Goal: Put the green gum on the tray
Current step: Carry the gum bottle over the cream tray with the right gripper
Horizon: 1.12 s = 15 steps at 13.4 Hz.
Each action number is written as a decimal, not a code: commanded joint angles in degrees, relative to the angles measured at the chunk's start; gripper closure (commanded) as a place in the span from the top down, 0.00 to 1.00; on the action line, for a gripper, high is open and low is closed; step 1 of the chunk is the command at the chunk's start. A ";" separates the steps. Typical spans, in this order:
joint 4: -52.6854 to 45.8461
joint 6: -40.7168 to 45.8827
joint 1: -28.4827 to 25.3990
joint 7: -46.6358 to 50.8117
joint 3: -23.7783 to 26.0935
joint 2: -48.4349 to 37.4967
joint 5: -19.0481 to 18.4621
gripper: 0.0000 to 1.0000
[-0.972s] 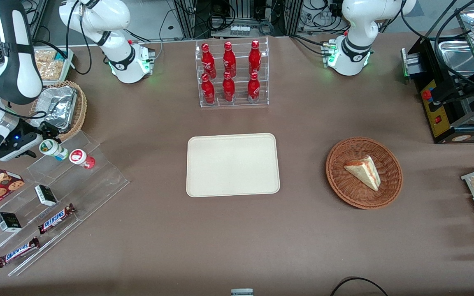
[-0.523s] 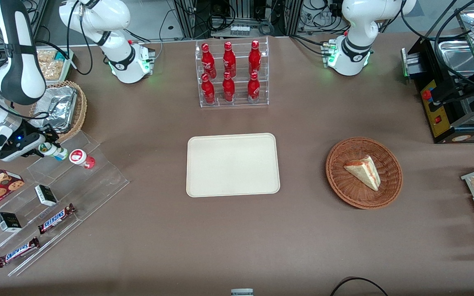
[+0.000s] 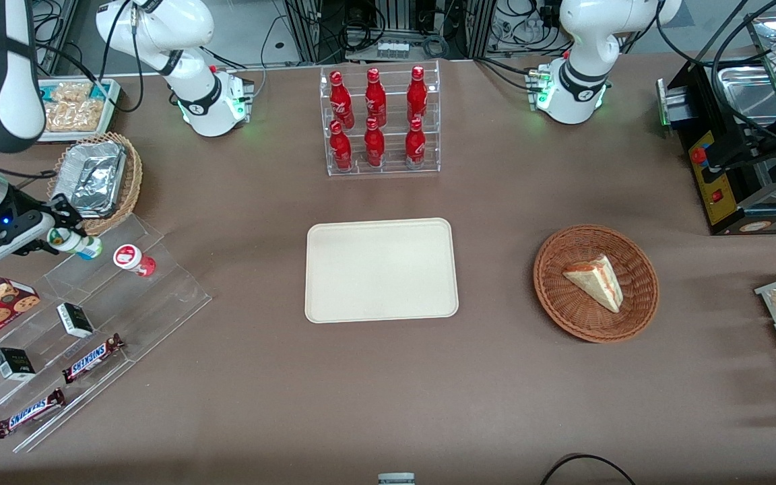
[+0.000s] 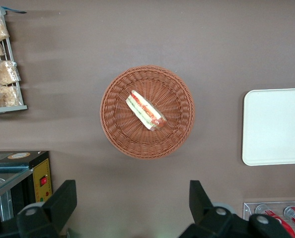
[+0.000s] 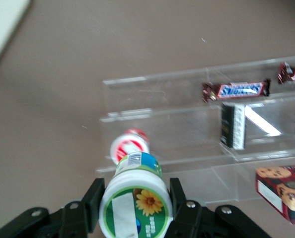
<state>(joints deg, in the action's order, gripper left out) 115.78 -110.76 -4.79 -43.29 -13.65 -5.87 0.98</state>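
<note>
My right gripper (image 3: 59,237) is shut on the green gum (image 3: 78,245), a small white bottle with a green-and-white lid and pale blue lower part. It holds the gum over the top step of the clear acrylic shelf (image 3: 159,291), at the working arm's end of the table. In the right wrist view the lid of the gum (image 5: 136,204) sits between the two black fingers (image 5: 94,201) of the gripper (image 5: 136,199). The cream tray (image 3: 381,269) lies flat at the table's middle, well apart from the gripper; its corner shows in the right wrist view (image 5: 3,20).
A red-lidded bottle (image 3: 133,260) stands on the shelf beside the gum. Snickers bars (image 3: 91,357) and small dark boxes (image 3: 75,319) lie on lower steps. A foil-lined basket (image 3: 95,178), a cola bottle rack (image 3: 380,121) and a sandwich basket (image 3: 595,283) stand around.
My gripper closed in on the green gum, then began to lift it from the shelf. The arm has risen a little.
</note>
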 commanded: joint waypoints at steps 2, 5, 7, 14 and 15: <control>-6.62 7.40 -10.12 14.68 -0.24 1.99 -0.02 0.00; -8.02 7.31 -21.27 31.80 -0.24 4.89 0.16 0.00; -10.56 6.53 -28.04 43.32 -0.24 8.83 0.42 0.00; -15.58 -8.91 -45.64 73.32 -0.24 25.00 4.99 0.00; -16.46 -11.47 -47.05 76.39 -0.24 27.72 4.99 0.00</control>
<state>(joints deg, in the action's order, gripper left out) 103.50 -119.01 -49.28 28.07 -13.08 15.49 4.75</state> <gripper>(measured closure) 0.414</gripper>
